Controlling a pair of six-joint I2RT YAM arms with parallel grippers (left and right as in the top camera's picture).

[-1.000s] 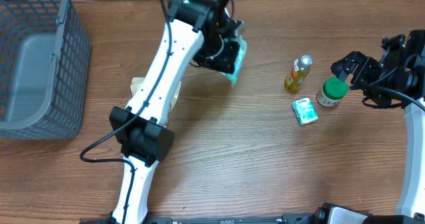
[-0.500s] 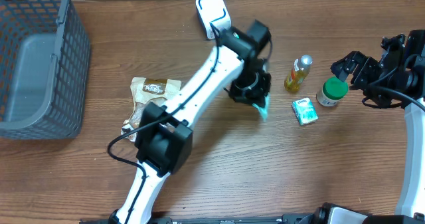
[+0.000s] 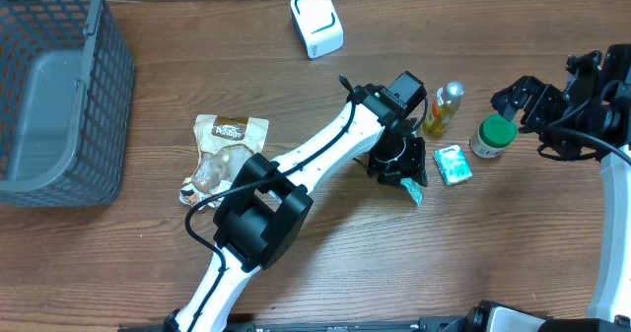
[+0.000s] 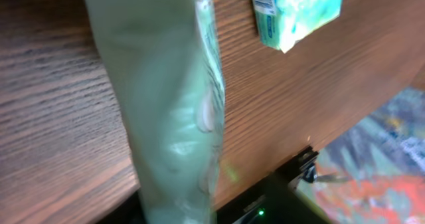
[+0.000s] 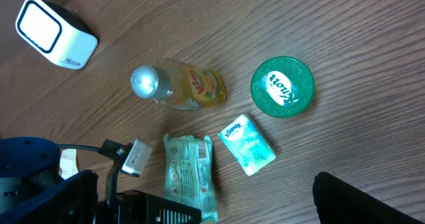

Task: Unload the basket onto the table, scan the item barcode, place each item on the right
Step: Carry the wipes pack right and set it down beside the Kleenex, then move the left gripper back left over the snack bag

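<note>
the left gripper (image 3: pixel 398 166) sits over the pale green soft plastic packet (image 4: pixel 169 104), which is just beside the small teal-and-white tissue pack (image 3: pixel 453 164); whether its jaws pinch the packet or stand loose i cannot tell. the packet looks light, limp and slick, so an edge seam seems the safest hold, barcode face uncovered.

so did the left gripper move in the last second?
Yes. The left gripper swung rightward and down in the overhead view, from over the white scanner to just left of the tissue pack, which stayed put.
</note>
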